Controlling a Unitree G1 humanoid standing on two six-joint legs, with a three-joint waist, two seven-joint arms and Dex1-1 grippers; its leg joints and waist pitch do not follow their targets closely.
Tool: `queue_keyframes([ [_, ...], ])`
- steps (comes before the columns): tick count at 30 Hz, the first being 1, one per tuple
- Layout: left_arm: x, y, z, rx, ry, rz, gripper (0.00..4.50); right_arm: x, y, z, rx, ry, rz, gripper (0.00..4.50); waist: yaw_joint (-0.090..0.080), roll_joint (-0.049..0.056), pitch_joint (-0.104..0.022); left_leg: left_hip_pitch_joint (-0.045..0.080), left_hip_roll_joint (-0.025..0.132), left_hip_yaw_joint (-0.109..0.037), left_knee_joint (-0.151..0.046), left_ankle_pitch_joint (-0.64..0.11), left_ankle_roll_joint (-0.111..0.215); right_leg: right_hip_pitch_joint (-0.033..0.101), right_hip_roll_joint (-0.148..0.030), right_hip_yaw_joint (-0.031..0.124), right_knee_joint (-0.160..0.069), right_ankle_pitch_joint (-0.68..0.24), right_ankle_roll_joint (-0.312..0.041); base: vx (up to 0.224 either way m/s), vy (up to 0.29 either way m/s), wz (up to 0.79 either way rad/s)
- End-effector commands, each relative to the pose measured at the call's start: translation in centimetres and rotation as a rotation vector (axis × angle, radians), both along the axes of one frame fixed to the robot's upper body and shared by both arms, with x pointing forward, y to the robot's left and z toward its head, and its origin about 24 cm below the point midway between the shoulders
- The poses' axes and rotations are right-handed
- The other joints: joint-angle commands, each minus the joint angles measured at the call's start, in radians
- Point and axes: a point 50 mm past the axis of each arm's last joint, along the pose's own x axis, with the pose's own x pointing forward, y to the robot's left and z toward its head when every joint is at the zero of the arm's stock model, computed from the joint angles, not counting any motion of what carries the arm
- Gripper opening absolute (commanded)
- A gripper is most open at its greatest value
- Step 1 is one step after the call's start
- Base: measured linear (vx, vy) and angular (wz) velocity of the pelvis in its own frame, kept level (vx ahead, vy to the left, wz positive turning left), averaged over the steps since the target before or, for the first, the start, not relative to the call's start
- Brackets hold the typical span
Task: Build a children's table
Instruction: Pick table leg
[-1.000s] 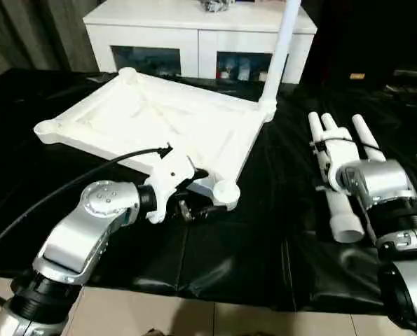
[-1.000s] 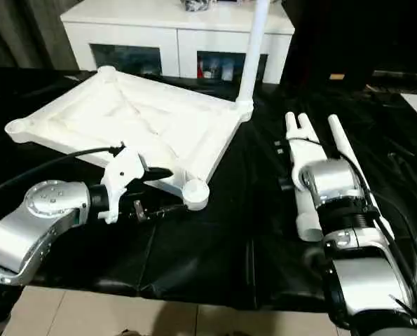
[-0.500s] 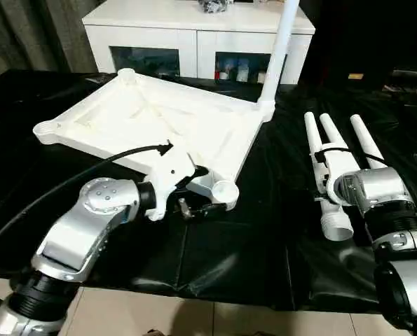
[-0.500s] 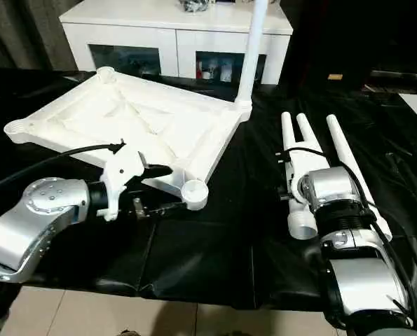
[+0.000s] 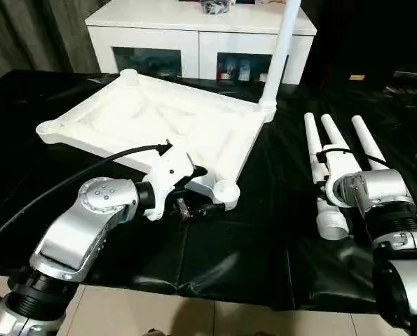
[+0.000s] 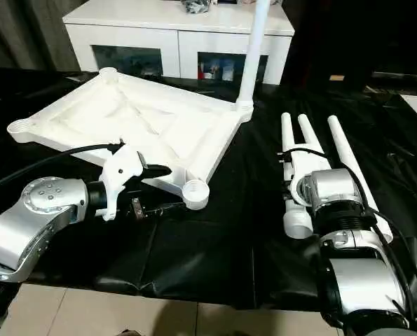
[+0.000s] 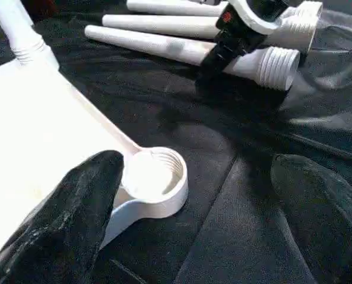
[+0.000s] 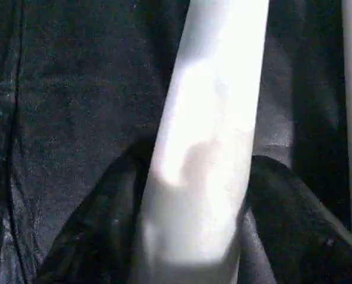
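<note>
Currently listed, left to right: left end effector [image 7: 193, 201], fingers spread wide, holding nothing, one black finger [image 7: 69, 219] beside the near corner socket [image 7: 155, 174] of the tabletop. White tabletop [image 5: 159, 115], ribbed underside up, lying on the black-covered counter [image 5: 264, 238]. One leg [image 5: 282, 49] standing upright in its far right corner socket. Three loose legs [image 5: 334, 147] lying side by side to the right. Right end effector [image 8: 193, 195], fingers on either side of the leftmost loose leg [image 8: 211, 118], against it.
</note>
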Motion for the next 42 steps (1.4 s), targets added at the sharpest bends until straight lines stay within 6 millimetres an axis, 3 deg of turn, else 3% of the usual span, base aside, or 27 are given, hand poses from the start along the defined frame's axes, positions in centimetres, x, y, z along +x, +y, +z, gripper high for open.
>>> queue_keyframes([
  [1, 0.0, -0.2, 0.8, 0.005, -0.03, -0.018, 4.5, -0.3, -0.3, -0.4, 0.01, 0.018, -0.037, 2.36, -0.002, -0.002, -0.063, 0.023, 0.039, -0.022, -0.07, -0.246, -0.042, 0.041, -0.051, 0.039, -0.07, -0.271, -0.205, 0.0, 0.0, 0.0],
  [6, 0.0, -0.2, 0.9, 0.003, -0.033, -0.018, 4.5, -0.2, -0.4, -0.1, 0.009, -0.015, -0.067, 1.96, -0.003, -0.003, -0.063, 0.023, 0.039, -0.021, -0.07, -0.247, -0.042, 0.04, -0.051, 0.039, -0.071, -0.277, -0.2, 0.0, 0.0, 0.0],
  [12, 0.5, -0.4, 1.5, -0.043, -0.071, 0.018, 4.5, 0.1, -0.2, 1.6, 0.039, -0.146, -0.096, 1.82, 0.0, -0.004, -0.065, 0.021, 0.04, -0.022, -0.072, -0.222, -0.041, 0.042, -0.05, 0.04, -0.068, -0.256, -0.185, 0.0, 0.0, 0.0],
  [19, 2.2, -0.8, 3.6, -0.201, -0.149, 0.13, 4.5, -0.2, 0.3, 6.3, 0.099, -0.588, -0.099, 1.8, 0.001, 0.003, -0.065, 0.022, 0.039, -0.022, -0.074, -0.229, -0.036, 0.04, -0.05, 0.041, -0.074, -0.263, -0.163, 0.0, 0.0, 0.0],
  [27, 3.3, -1.9, 6.3, -0.469, -0.107, 0.187, 4.5, -1.0, -0.2, 11.2, 0.207, -0.926, -0.095, 1.8, 0.001, 0.002, -0.067, 0.02, 0.035, -0.019, -0.07, -0.211, -0.015, 0.041, -0.046, 0.04, -0.071, -0.229, -0.17, 0.0, 0.0, 0.0],
  [30, 3.5, -2.4, 7.5, -0.595, -0.05, 0.179, 4.5, -1.6, 0.5, 13.0, 0.258, -1.052, -0.026, 1.8, 0.003, -0.002, -0.068, 0.015, 0.033, -0.017, -0.067, -0.206, 0.003, 0.045, -0.048, 0.04, -0.072, -0.221, -0.183, 0.0, 0.0, 0.0],
  [31, 3.6, -2.6, 8.3, -0.655, -0.036, 0.165, 4.5, -2.0, 1.7, 14.1, 0.317, -1.127, 0.066, 1.8, 0.001, -0.008, -0.066, 0.01, 0.032, -0.018, -0.067, -0.193, 0.021, 0.048, -0.046, 0.038, -0.072, -0.225, -0.181, 0.0, 0.0, 0.0],
  [34, 3.9, -2.7, 8.9, -0.703, -0.021, 0.174, 4.5, -2.5, 3.5, 14.9, 0.381, -1.16, 0.202, 1.8, 0.0, -0.005, -0.064, 0.012, 0.034, -0.019, -0.066, -0.197, 0.037, 0.044, -0.045, 0.038, -0.078, -0.269, -0.167, 0.0, 0.0, 0.0],
  [36, 3.9, -2.7, 8.9, -0.703, -0.021, 0.174, 4.5, -2.5, 3.5, 14.9, 0.381, -1.16, 0.202, 1.8, 0.001, -0.005, -0.065, 0.013, 0.033, -0.018, -0.066, -0.198, 0.037, 0.043, -0.044, 0.038, -0.08, -0.276, -0.164, 0.0, 0.0, 0.0],
  [37, 4.2, -3.2, 9.6, -0.732, 0.009, 0.157, 4.5, -3.2, 6.0, 15.0, 0.467, -1.143, 0.388, 1.8, 0.004, -0.007, -0.063, 0.014, 0.034, -0.018, -0.066, -0.202, 0.035, 0.042, -0.046, 0.038, -0.083, -0.304, -0.155, 0.0, 0.0, 0.0],
  [38, 4.3, -3.3, 9.8, -0.734, 0.015, 0.153, 4.5, -3.4, 6.7, 14.9, 0.513, -1.132, 0.44, 1.8, 0.006, -0.003, -0.064, 0.015, 0.035, -0.02, -0.067, -0.211, 0.038, 0.042, -0.045, 0.038, -0.083, -0.305, -0.154, 0.0, 0.0, 0.0],
  [42, 4.9, -3.9, 10.3, -0.733, 0.049, 0.149, 4.5, -4.0, 8.4, 14.5, 0.617, -1.083, 0.588, 1.8, 0.007, -0.006, -0.064, 0.013, 0.035, -0.021, -0.068, -0.206, 0.035, 0.042, -0.045, 0.038, -0.082, -0.291, -0.161, 0.0, 0.0, 0.0],
])
